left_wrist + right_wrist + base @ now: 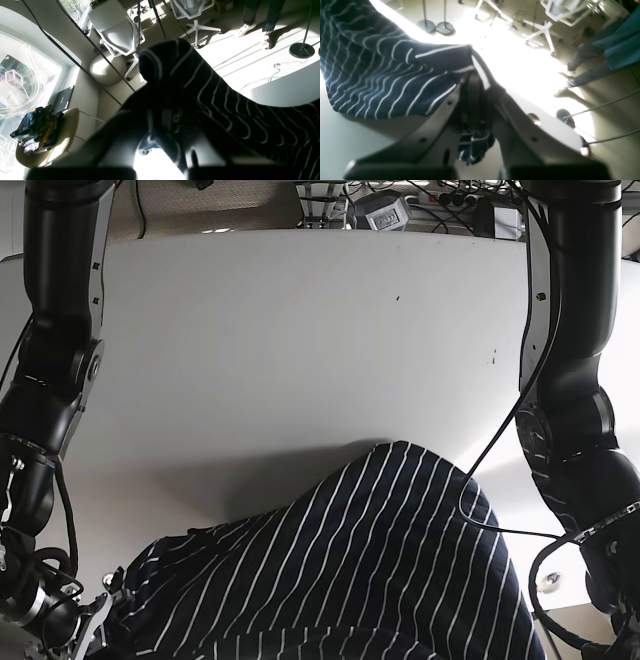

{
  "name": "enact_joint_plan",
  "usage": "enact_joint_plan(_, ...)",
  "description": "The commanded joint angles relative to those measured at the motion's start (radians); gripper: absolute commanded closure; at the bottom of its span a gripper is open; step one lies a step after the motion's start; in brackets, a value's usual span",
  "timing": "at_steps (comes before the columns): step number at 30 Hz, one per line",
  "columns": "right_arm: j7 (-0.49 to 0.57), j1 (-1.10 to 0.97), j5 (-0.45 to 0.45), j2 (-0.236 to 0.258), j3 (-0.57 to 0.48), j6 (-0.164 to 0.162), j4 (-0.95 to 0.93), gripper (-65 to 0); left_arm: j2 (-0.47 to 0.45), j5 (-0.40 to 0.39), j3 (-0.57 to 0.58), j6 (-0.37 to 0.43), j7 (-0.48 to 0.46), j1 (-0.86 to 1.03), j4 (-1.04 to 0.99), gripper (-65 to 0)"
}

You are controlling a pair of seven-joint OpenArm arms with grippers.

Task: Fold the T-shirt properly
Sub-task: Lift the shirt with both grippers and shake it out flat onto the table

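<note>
A: Two corners of the striped T-shirt (370, 570) are held up at once, one by each arm, so I judge this to be the lift-and-spread step, ahead of any actual fold.

B: Where does the cloth sit against the fingers?

A: In the right wrist view a bunched edge of the shirt runs down between the right gripper's fingers (520, 125), which are closed narrow on it; a small tuft hangs out below them and the body of the shirt fans away to the left. In the left wrist view the left gripper (167, 120) is closed on a fold too, with the striped cloth humped over and beyond the tips and trailing off to the right.

B: And the rest of it?

A: It drapes low over the near edge of the white surface (300, 340), between the two arms, rumpled instead of flat.

B: What does the next move need?

A: Probably both arms drawing apart evenly and carrying the shirt forward, so it lands spread on the surface without slipping from either grip.
</note>
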Motion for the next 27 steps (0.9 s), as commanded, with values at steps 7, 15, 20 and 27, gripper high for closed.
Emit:
enact_joint_plan(7,-0.030,0.311,0.043,0.080,-0.017,0.006,-0.028,-1.7,-0.088,-0.012,-0.003,0.001,-0.021,-0.042,0.033,0.0)
enact_joint_plan(15,-0.042,-0.146,0.043,0.103,0.118,0.006,0.317,-1.7,-0.169,-0.014,-0.050,-0.072,0.071,0.218,0.414,0.0)
enact_joint_plan(20,-0.037,-0.546,0.043,0.020,0.262,0.006,0.506,-1.7,-0.165,-0.014,-0.204,-0.077,0.081,0.613,0.583,0.0)
enact_joint_plan(27,-0.034,-1.024,0.040,-0.157,0.402,0.006,0.580,-1.7,-0.073,-0.015,-0.406,-0.077,0.081,1.101,0.732,0.0)
